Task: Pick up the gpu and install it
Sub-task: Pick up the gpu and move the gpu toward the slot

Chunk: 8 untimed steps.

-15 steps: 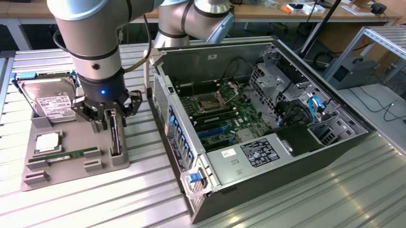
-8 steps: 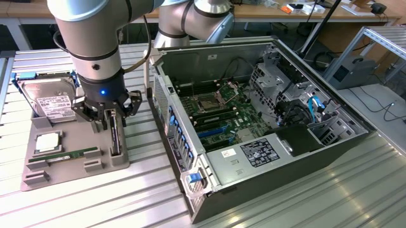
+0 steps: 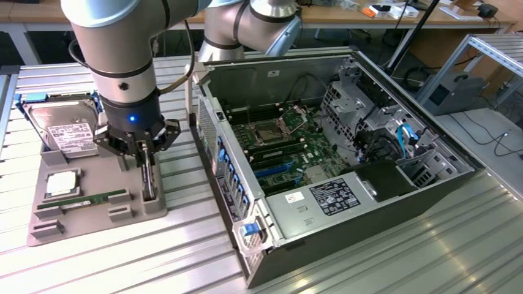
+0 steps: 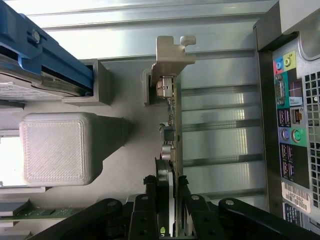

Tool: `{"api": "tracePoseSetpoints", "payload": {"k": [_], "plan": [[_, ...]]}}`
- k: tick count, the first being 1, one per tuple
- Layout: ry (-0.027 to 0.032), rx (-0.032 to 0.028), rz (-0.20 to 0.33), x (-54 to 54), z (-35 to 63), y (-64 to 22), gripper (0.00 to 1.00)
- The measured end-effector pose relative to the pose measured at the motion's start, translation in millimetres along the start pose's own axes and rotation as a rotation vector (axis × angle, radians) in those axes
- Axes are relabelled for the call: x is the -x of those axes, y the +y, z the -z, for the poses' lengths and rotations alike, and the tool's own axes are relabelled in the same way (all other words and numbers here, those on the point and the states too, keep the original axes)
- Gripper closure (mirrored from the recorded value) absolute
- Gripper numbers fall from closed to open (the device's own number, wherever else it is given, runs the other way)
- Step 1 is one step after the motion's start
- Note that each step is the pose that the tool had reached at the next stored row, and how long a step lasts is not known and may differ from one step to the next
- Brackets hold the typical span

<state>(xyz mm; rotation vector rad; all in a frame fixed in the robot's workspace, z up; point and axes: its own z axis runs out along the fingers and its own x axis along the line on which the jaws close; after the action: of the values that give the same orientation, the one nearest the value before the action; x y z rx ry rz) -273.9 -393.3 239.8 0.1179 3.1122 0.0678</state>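
White labels on the hard drive [image 3: 61, 125] and inside the PC case [image 3: 214, 160], plus a sticker on its rear panel [image 4: 295, 197]: text unreadable. Arm vertical, wrist pointing straight down over the grey tray [image 3: 98, 215] on the desk [image 3: 163, 260]. Pincer [image 3: 146, 160] [image 4: 170, 200] pinches the top edge of the gpu [image 3: 148, 179] [image 4: 169, 65], which stands on edge in the tray slot beside the case.

gpu [image 3: 148, 176] upright on tray [image 3: 86, 223], exterior view's left of case [image 3: 274, 263]; hard drive [image 3: 63, 125] farther back on tray.

Arm upright, wrist pointing straight down; end effector [image 3: 144, 156] clamped on the gpu [image 4: 171, 107].
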Motion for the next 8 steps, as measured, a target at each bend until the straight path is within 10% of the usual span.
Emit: {"api": "tracePoseSetpoints", "payload": {"k": [8], "plan": [[-0.0001,0.0001,0.000,0.1,1.6,0.1,0.73]]}}
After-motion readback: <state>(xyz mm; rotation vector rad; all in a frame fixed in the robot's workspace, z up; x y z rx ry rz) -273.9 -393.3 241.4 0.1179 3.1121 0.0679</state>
